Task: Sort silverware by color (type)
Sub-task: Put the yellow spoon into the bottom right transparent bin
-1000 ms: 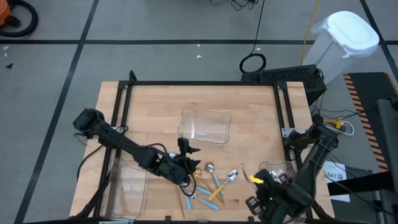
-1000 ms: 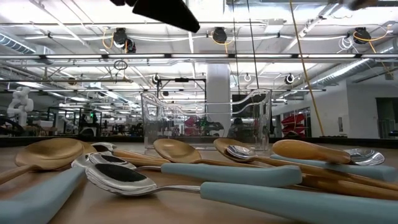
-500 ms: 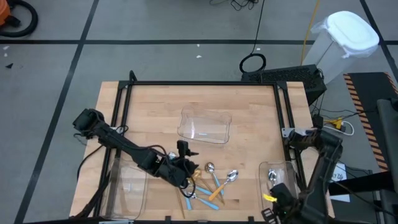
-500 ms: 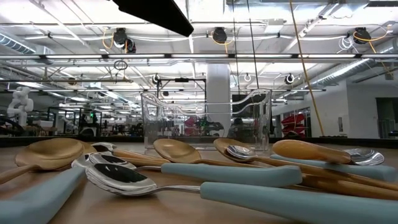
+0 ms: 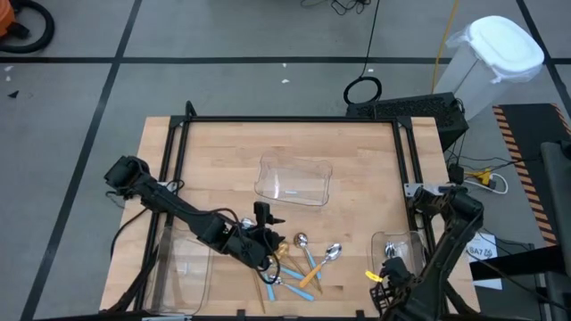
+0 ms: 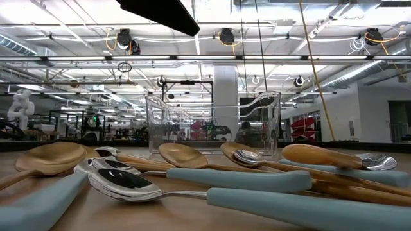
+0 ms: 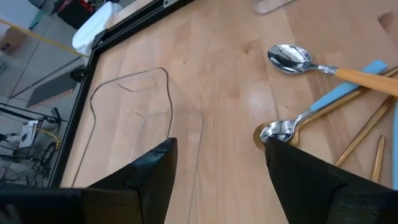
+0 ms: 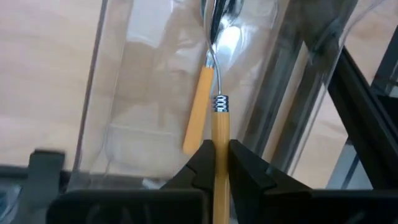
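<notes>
The wooden table (image 5: 223,152) is seen whole only from above. Beside the left gripper (image 5: 265,234), jaws apart and empty, the spoon pile (image 5: 299,263) is spread. An orange-handled spoon (image 8: 221,134) is clamped in the right gripper (image 8: 221,163), above a clear tray (image 8: 143,93) holding another orange-handled spoon (image 8: 200,106), as only its wrist view shows.

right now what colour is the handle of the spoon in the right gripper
Orange: the right gripper clamps the spoon, clearest in the right wrist view.

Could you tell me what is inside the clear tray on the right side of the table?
One orange-handled spoon lies inside the right tray. The right pincer holds a second orange-handled spoon over it. That spoon's bowl overlaps the first spoon's bowl, so neither shows clearly.
</notes>
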You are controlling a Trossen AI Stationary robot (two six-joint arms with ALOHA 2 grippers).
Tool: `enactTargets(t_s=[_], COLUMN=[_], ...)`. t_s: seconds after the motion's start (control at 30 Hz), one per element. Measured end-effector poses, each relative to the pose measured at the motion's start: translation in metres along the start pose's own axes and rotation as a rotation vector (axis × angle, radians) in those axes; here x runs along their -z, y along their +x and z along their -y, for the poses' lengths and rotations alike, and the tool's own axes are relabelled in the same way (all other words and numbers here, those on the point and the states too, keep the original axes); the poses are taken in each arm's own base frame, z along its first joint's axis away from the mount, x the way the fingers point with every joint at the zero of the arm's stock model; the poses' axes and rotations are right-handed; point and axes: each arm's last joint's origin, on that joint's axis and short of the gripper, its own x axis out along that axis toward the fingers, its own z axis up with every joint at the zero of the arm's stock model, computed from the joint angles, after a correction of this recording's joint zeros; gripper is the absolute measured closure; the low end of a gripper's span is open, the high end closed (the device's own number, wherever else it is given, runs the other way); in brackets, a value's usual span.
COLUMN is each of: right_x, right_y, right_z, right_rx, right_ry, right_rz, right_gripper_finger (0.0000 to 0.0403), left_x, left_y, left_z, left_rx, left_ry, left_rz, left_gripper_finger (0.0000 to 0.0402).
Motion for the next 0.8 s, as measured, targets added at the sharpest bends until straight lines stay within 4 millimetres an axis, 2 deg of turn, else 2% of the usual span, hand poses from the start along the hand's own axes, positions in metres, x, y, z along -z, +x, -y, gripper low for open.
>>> enactTargets(t_s=[0.53,0.8], right_x=[-0.009,-0.009], right_y=[0.040,0.042], right_z=[-0.005,-0.007], right_rx=[0.120,0.106], right_ry=[0.023,0.040], right_rz=[0.087,0.077], right_gripper_finger=[0.0377,0.0371], left_x=[0.000,0.000], left_y=[0.000,0.000], left_z=[0.001,0.002], left_rx=[0.026,0.055], left_ry=[-0.005,-0.025], left_rz=[0.002,0.000], left_gripper_finger=[0.0158,0.0158])
